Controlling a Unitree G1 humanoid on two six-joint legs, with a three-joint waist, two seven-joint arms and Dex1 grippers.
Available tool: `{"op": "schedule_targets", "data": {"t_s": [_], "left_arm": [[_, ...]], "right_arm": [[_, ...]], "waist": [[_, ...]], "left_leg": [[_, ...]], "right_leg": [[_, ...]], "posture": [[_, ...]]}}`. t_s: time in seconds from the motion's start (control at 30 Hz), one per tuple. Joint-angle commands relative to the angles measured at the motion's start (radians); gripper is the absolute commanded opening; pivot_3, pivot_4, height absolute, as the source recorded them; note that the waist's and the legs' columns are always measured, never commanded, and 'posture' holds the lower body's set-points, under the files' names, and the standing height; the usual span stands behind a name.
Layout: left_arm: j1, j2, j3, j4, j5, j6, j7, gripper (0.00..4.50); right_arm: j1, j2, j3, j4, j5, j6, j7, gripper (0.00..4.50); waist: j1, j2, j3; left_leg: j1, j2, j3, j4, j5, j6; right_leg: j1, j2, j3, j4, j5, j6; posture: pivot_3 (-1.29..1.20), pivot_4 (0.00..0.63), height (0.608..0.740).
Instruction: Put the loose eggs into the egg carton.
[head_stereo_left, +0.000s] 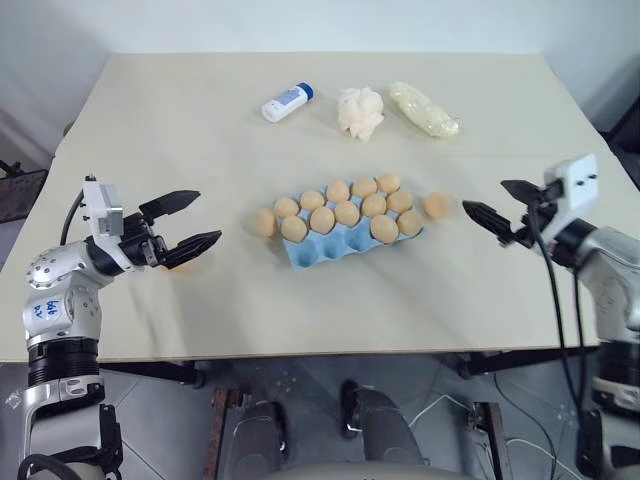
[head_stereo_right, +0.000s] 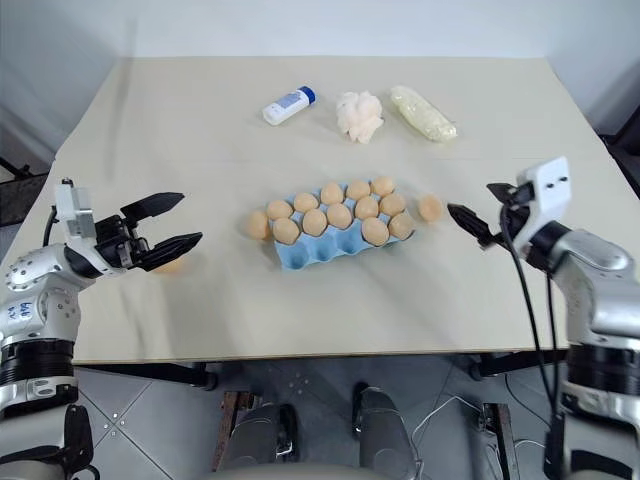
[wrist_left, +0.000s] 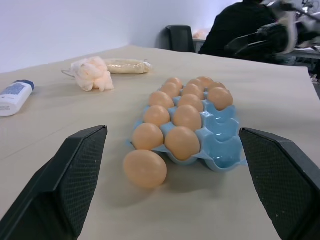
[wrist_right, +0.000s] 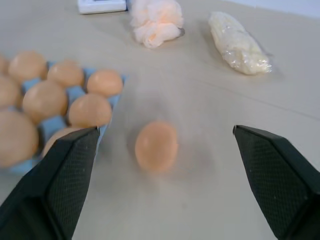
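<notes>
Pickup stage, both grippers (left (head_stereo_left: 190, 232), right (head_stereo_left: 492, 205)) spread wide and empty either side of carton (head_stereo_left: 318, 251), three eggs loose, one (head_stereo_left: 264, 222) touching its left end, another (head_stereo_left: 437, 205) just off its right; next, closing on an egg.

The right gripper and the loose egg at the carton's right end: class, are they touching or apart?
Apart. In the right wrist view, the loose egg lies on bare table between the open fingers of the right gripper, with clear gaps either side.
</notes>
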Motion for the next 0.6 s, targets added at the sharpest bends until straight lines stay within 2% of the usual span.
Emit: {"op": "schedule_targets", "data": {"t_s": [0.03,0.2,0.57,0.6], "left_arm": [[0.024,0.014,0.036,-0.059,-0.030,0.000,0.017,4.50],[0.059,0.018,0.055,-0.100,-0.042,0.012,0.034,4.50],[0.120,0.020,0.081,-0.173,-0.058,0.030,0.066,4.50],[0.121,0.019,0.082,-0.176,-0.059,0.031,0.068,4.50]], "right_arm": [[-0.089,0.030,0.023,0.127,-0.048,-0.072,-0.045,4.48],[-0.172,0.073,0.057,0.274,-0.078,-0.125,-0.052,4.48],[-0.300,0.141,0.107,0.560,-0.163,-0.245,-0.065,4.48],[-0.307,0.143,0.111,0.583,-0.174,-0.254,-0.074,4.31]], "waist": [[0.001,0.000,0.000],[0.001,0.000,0.000],[-0.005,0.000,0.000],[-0.005,0.000,0.000]], "left_leg": [[0.000,0.000,0.000,0.000,0.000,0.000],[-0.003,0.000,0.002,0.000,0.000,0.000],[-0.001,0.000,0.003,0.001,0.002,-0.002],[-0.001,0.000,0.003,0.001,0.002,-0.003]], "right_leg": [[0.000,0.000,0.000,0.001,0.000,0.000],[-0.006,0.000,0.000,0.004,0.000,0.000],[-0.006,-0.001,0.002,0.009,0.000,-0.001],[-0.006,-0.001,0.002,0.009,0.000,-0.001]], "posture": [[0.00,0.150,0.740],[0.00,0.150,0.740],[0.00,0.150,0.740],[0.00,0.150,0.740]]}}
